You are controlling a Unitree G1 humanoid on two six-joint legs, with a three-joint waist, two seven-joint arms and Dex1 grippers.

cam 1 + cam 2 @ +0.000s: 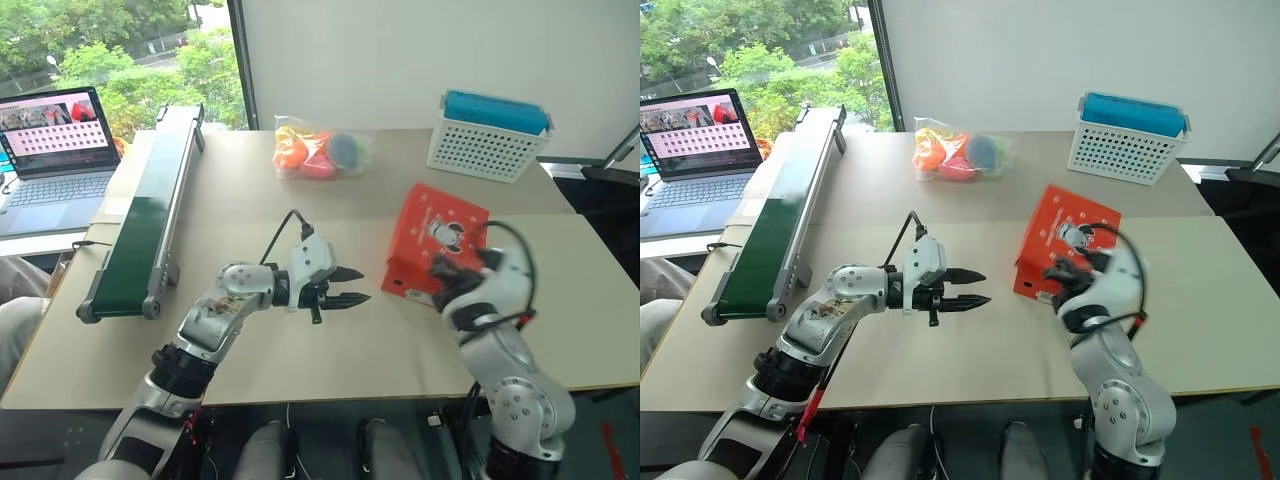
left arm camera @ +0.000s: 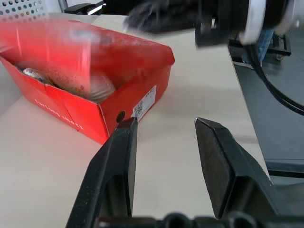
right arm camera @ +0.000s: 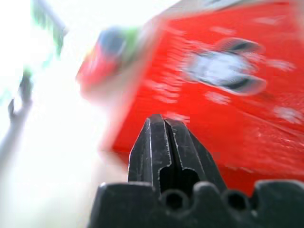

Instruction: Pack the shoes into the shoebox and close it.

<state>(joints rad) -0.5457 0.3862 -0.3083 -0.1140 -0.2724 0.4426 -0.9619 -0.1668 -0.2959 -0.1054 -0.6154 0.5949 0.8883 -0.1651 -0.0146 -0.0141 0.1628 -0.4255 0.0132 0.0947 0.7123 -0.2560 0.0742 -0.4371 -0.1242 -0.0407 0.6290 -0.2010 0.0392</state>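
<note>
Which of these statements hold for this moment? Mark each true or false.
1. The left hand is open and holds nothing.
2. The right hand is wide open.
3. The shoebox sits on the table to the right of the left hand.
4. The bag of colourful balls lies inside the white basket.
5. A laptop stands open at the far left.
1. True: the left hand has its fingers apart with nothing between them.
2. False: the right hand is shut, its fingers pressed together, right at the shoebox.
3. True.
4. False: the bag of colourful balls lies on the table, apart from the white basket.
5. True: the laptop is open, its screen lit.
</note>
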